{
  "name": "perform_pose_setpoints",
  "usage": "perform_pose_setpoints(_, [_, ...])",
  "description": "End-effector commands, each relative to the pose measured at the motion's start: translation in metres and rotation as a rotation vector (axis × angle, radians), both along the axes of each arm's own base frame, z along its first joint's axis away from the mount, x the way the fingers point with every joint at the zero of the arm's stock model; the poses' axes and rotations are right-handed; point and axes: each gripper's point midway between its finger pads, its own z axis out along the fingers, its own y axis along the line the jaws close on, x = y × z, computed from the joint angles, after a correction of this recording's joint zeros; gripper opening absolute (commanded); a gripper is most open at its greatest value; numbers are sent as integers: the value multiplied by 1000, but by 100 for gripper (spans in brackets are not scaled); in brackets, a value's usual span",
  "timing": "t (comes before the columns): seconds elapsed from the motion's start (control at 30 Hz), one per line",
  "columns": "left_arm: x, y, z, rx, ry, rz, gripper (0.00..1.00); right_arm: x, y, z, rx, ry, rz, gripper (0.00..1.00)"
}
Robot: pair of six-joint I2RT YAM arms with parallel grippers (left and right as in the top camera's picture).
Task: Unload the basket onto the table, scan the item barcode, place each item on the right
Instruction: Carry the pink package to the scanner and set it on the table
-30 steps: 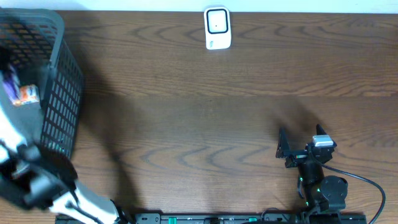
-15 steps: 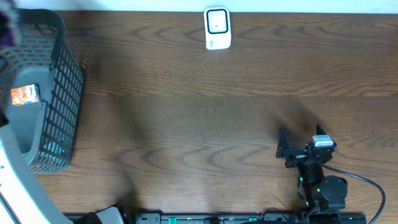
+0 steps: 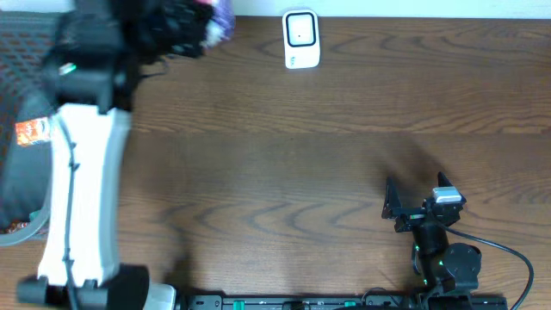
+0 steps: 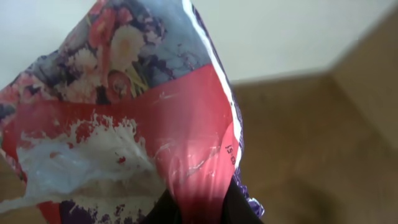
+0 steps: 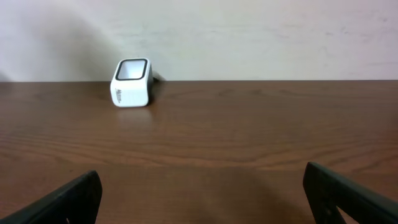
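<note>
Shiny plastic packet (image 4: 155,124), red and purple with flowers printed on it, is up in the air at the far left of the brown wooden tabletop (image 3: 284,155). The left pincer (image 3: 196,24) is pinched tight on its bottom edge. The packet looks blurry from above. It is to the left of the small white scanner box with a dark window (image 3: 301,39), near it but not touching.

The long white left arm (image 3: 82,189) is stretched out straight from the near edge all the way to the far edge. It passes over part of the dark mesh basket (image 3: 19,77). A small orange packet (image 3: 33,132) lies inside that basket.

The right pincer (image 3: 415,196) sits low by the near edge on the right side. Its two black fingers are spread wide and hold nothing. It faces the scanner from well across the tabletop.
</note>
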Motion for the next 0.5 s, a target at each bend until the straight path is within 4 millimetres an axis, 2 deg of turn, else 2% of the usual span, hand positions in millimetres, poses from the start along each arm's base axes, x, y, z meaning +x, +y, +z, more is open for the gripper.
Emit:
perform_pose_setpoints(0.0, [3, -33, -44, 57, 91, -115, 7, 0, 0, 0, 10, 0, 0, 99])
perform_pose_setpoints(0.13, [7, -61, -111, 129, 263, -152, 7, 0, 0, 0, 10, 0, 0, 99])
perform_pose_setpoints(0.3, [17, -77, -185, 233, 429, -91, 8, 0, 0, 0, 10, 0, 0, 99])
perform_pose_setpoints(0.47, [5, -98, -243, 268, 601, -65, 7, 0, 0, 0, 10, 0, 0, 99])
